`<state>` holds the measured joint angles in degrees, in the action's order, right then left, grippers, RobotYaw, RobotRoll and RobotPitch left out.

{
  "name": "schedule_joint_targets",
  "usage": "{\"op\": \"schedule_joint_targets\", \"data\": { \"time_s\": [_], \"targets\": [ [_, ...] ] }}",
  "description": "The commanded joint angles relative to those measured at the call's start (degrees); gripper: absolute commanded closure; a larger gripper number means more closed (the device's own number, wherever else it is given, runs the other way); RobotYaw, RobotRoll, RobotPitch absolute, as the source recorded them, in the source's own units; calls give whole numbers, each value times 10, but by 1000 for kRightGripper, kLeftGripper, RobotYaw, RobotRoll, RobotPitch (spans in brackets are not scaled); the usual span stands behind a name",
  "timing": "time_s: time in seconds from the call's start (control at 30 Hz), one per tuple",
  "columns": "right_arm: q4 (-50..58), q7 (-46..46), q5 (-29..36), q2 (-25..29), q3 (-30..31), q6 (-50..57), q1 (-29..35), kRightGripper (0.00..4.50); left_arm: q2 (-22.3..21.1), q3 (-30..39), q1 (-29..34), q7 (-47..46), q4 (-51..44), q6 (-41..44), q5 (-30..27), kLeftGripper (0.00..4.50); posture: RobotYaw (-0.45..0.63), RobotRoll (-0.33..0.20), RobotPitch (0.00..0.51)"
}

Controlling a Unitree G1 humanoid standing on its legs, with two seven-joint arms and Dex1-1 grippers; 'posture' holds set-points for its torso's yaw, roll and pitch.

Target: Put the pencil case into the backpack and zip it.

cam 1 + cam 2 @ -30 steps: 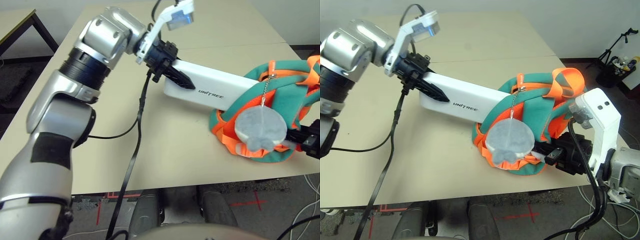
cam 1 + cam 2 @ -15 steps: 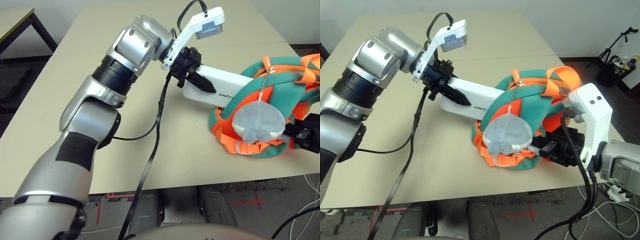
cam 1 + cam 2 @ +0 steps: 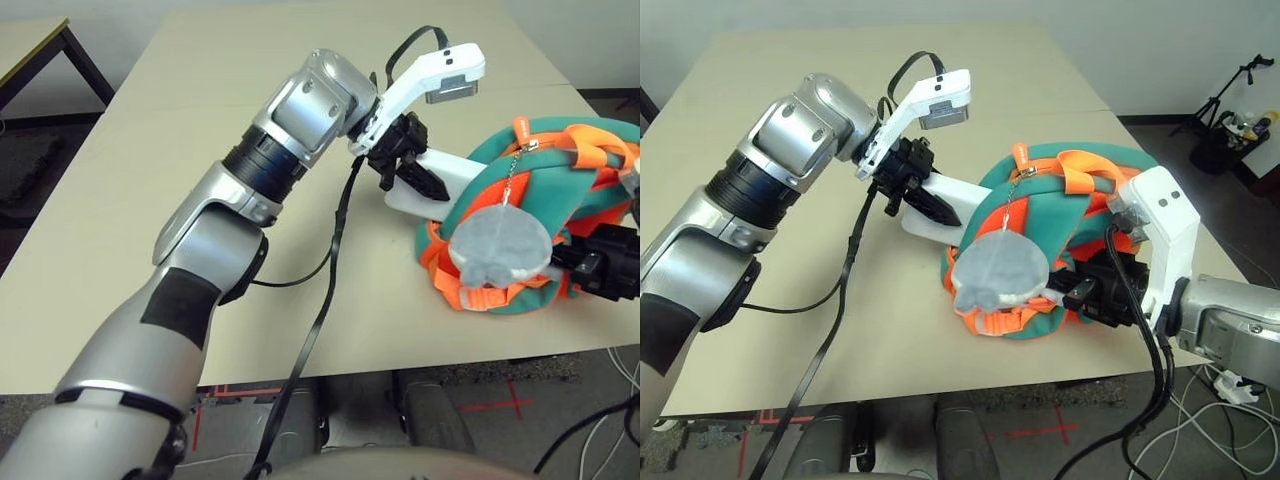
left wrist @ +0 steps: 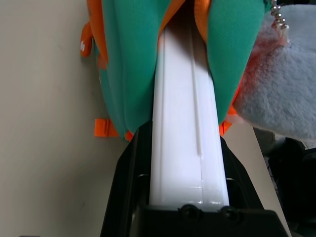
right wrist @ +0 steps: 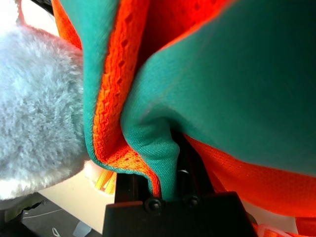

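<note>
Beige desk (image 3: pixel 150 230), right edge: teal and orange soft backpack (image 3: pixel 1040 200), its fabric pinched shut in right gripper (image 5: pixel 168 195). Left gripper (image 3: pixel 405 170) clamped on flat white pencil case (image 4: pixel 190 148), half inside opening. Best pushed straight in, mouth held wide.

White pencil case (image 3: pixel 440 172) clamped in my L gripper (image 3: pixel 408 170), far end inside the backpack (image 3: pixel 1040 225) opening. Backpack teal/orange, on its side on table, fabric pinched by my R gripper (image 3: pixel 1085 290).
</note>
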<state>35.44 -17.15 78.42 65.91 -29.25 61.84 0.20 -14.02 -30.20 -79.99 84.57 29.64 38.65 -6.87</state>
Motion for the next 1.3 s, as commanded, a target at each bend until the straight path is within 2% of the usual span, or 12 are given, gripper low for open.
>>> {"op": "schedule_joint_targets", "data": {
  "time_s": [0.03, 0.07, 0.27, 0.3, 0.47, 0.57, 0.7, 0.87, 0.97, 1.3],
  "targets": [
    [-2, 1, -10, -8, 20, -3, -11, 4293, 38, -10, -7, 20, 21, -22, -1, 2386, -181, 0, 112],
    [-3, 0, -12, -9, 22, -3, -14, 4293, 39, 1, -13, 23, 29, -21, -5, 2241, -173, 0, 107],
    [-14, -14, -34, -12, 34, -3, -30, 4293, 8, 87, -78, 46, 70, 47, -52, 165, -142, 0, 100],
    [-16, -17, -37, -13, 36, -3, -33, 4293, -3, 97, -85, 50, 72, 59, -57, 0, -139, 0, 100],
    [-24, -32, -55, -16, 48, -4, -45, 4293, -56, 111, -81, 57, 61, 78, -58, 0, -116, 0, 96],
    [-29, -39, -62, -17, 54, -2, -54, 4293, -75, 115, -66, 45, 49, 83, -58, 601, -110, 0, 96],
    [-35, -50, -72, -17, 60, 2, -65, 4293, -88, 108, -39, 29, 24, 78, -53, 1957, -100, 0, 94],
    [-36, -55, -79, -19, 62, 7, -72, 4293, -81, 111, -16, 3, -2, 89, -61, 3694, -106, 0, 95],
    [-34, -55, -79, -22, 61, 10, -72, 4293, -71, 111, -10, -8, -7, 92, -64, 4500, -110, 0, 97],
    [-24, -45, -70, -29, 52, 18, -67, 4293, -46, 104, 3, -17, 2, 97, -65, 4500, -131, 0, 106]
  ]
}}
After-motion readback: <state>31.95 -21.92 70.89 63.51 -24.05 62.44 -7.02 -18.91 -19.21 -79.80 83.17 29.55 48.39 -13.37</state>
